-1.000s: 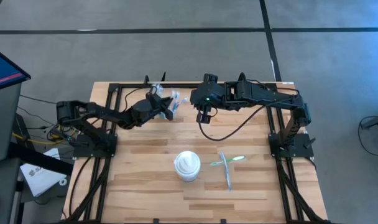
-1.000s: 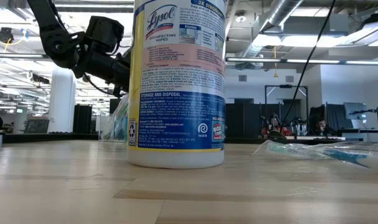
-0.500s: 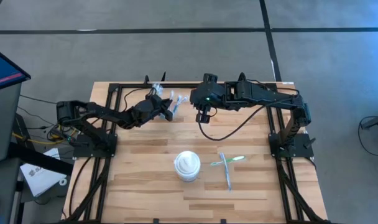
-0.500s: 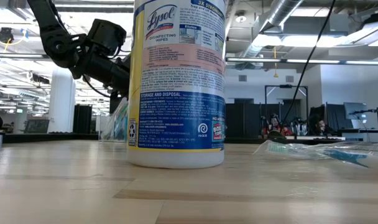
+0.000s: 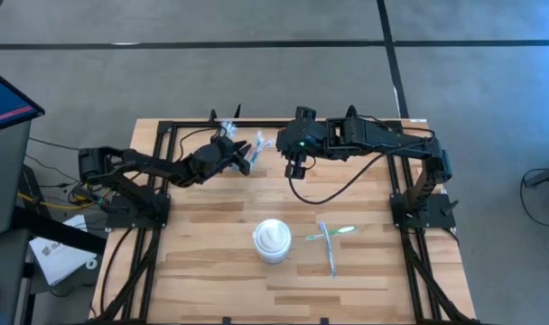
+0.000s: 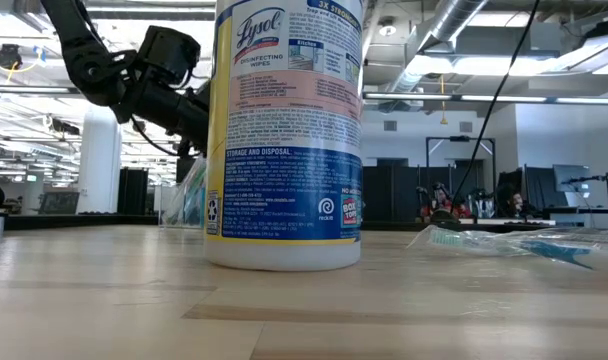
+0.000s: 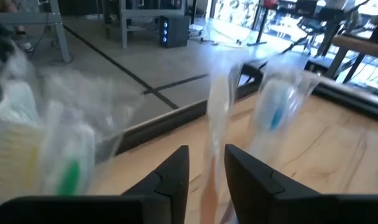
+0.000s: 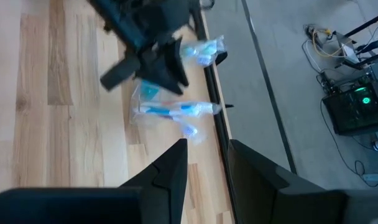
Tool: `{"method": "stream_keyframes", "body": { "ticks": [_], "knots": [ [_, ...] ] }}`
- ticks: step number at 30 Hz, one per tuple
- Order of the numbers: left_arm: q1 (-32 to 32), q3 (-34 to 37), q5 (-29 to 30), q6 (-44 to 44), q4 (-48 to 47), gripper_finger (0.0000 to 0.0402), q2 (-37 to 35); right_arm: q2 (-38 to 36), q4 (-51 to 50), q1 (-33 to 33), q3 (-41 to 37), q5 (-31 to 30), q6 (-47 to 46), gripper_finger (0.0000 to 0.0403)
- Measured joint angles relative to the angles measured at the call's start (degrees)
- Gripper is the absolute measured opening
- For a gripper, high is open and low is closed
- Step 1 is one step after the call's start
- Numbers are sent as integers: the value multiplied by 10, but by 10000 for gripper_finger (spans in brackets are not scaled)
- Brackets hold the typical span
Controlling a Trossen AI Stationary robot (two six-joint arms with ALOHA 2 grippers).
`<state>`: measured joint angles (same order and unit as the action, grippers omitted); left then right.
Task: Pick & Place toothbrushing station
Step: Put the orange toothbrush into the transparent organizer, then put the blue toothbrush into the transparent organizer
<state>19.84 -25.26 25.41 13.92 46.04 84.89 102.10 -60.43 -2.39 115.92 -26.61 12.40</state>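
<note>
Clear-wrapped toothbrushes and clear cups (image 5: 229, 126) stand at the table's far edge, left of centre; they also show in the low view (image 6: 189, 190) behind the wipes tub. My left gripper (image 5: 246, 161) is at them, part open around a pale pink wrapped toothbrush (image 7: 217, 118). A blue wrapped toothbrush (image 7: 276, 106) and a green one (image 7: 68, 177) stand on either side of it. My right gripper (image 5: 295, 168) hovers part open and empty to the right of them. Two more toothbrushes (image 5: 329, 236) lie crossed on the table at the near right. My left gripper has the wrapped pink toothbrush's shaft (image 7: 209, 163) between its two parted fingers, which lie across it. It comes slanting from the table's left. The toothbrush stands roughly upright, its head above the fingers; its lower end is hidden by the gripper.
A white Lysol wipes tub (image 5: 273, 240) stands near the table's middle front, large in the low view (image 6: 284, 130). Black frame rails (image 5: 166, 135) run along the table's sides and far edge. Bare wood (image 5: 211, 217) lies between the arms.
</note>
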Motion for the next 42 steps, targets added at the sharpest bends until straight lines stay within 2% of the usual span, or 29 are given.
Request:
{"method": "stream_keyframes", "body": {
  "ticks": [4, 12, 17, 26, 29, 36, 42],
  "knots": [
    [0, 0, -1, 0, -15, 106, -42, 0, -32, 0, 0, 9, -22, 107],
    [-1, 0, -39, 0, -46, 106, -98, 0, -111, -13, 0, 138, -64, 107],
    [-11, 0, -55, 0, -47, 108, -116, 0, -164, -14, -5, 192, -85, 107],
    [-37, 0, -57, 0, -47, 108, -139, 0, -182, 10, -114, 251, -170, 107],
    [-44, 0, -57, 0, -48, 108, -141, 0, -170, 24, -155, 267, -226, 107],
    [-59, 0, -57, 0, -48, 108, -141, 0, -129, 54, -244, 369, -349, 107],
    [-71, 0, -56, 0, -49, 108, -141, 0, -69, 81, -320, 400, -480, 107]
  ]
}}
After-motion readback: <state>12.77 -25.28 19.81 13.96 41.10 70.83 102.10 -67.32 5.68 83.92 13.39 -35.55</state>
